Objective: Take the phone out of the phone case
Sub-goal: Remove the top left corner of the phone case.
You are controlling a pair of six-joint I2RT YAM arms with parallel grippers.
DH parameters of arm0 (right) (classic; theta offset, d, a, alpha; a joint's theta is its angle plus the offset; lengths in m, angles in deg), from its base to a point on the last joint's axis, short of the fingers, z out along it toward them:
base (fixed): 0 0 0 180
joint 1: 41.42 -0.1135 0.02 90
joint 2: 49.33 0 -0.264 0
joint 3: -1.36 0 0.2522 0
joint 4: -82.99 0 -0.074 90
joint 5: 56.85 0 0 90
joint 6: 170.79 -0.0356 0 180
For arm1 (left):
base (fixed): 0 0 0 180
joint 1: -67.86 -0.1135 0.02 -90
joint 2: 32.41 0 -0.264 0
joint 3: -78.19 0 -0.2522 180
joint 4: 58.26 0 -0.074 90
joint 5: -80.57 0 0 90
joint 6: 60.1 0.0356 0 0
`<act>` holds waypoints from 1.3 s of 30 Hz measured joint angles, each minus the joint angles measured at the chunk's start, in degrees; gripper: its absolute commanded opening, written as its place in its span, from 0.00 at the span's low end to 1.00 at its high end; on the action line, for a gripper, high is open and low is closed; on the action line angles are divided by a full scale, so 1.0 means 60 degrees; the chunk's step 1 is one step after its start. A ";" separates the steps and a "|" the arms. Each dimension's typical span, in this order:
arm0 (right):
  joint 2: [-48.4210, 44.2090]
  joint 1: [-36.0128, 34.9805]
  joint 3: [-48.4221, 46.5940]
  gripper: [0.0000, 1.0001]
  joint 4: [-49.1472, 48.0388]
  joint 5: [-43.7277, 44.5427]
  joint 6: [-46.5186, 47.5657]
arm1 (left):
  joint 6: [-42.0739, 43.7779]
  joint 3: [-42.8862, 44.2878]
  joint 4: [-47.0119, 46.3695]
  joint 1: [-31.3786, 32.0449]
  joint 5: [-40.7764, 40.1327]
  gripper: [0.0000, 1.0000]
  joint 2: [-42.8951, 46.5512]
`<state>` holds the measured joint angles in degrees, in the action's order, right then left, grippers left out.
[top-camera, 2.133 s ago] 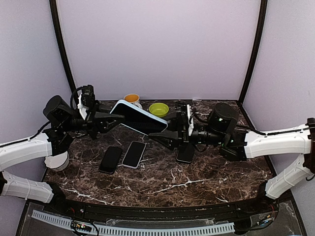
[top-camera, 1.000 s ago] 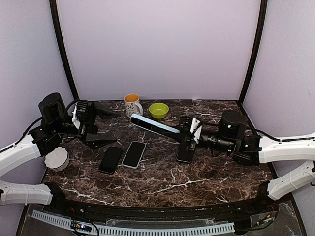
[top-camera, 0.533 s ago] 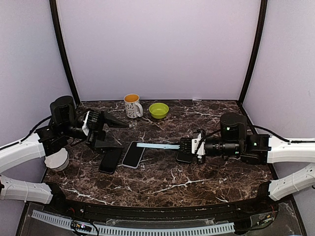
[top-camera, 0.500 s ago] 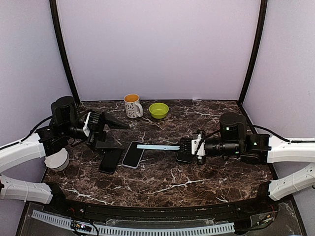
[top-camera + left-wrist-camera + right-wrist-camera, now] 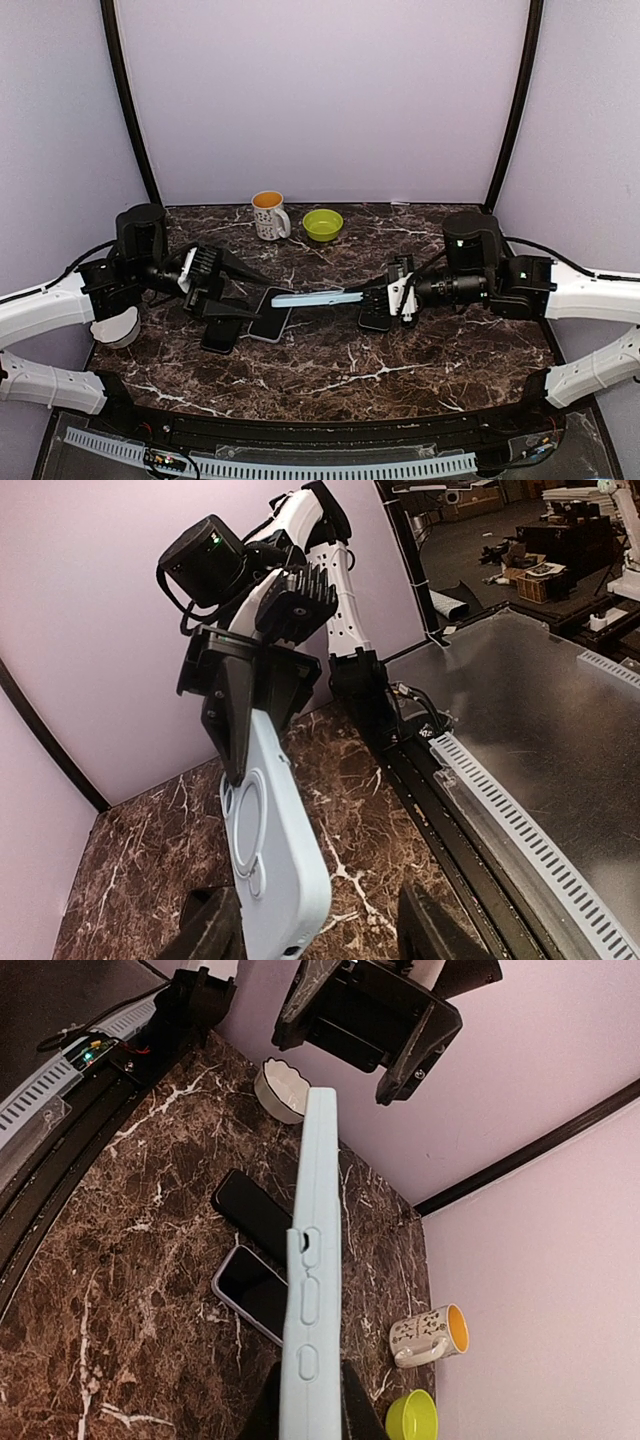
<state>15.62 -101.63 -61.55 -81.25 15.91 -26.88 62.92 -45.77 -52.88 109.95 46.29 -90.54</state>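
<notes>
Midway: case held out, phone not yet freed

Across the marble table (image 5: 400,370) my two arms reached toward each other from either side. My right claw (image 5: 368,294) was pinched on one end of the pale blue phone case (image 5: 312,297), holding it edge-on and roughly level above the tabletop, with its free end pointing at my left claw (image 5: 258,297). That claw was partly open, one finger to each side of the free end; I could not tell whether either pad touched it. The left wrist showed only the case's ringed back and the right wrist only its button edge, so the phone was hidden, and I judged it to be inside. The step in hand was setting up the two-claw separation. Next, the left fingers would need to close on the free end and peel the rim away against the right's pinch. Below lay a white-edged phone (image 5: 270,316), a black phone (image 5: 224,328) beside it and a dark phone (image 5: 376,320) under my right claw. A mug (image 5: 267,214) and a green bowl (image 5: 322,223) stood at the back.
</notes>
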 measured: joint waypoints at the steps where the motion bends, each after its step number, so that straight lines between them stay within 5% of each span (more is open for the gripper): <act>1: 0.0022 0.0000 -0.0047 0.00 0.0069 -0.0025 0.0051 | 0.0018 0.0000 0.0011 0.0040 0.0000 0.53 0.0000; 39: 0.0186 -0.0280 -0.0637 0.00 0.0929 -0.0517 0.0583 | 0.0878 -0.0044 0.0324 0.0812 -0.0481 0.27 -0.0426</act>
<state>16.73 -103.31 -65.38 -75.67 12.81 -23.38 68.19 -46.03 -50.94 114.82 43.41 -93.09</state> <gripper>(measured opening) 0.098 0.278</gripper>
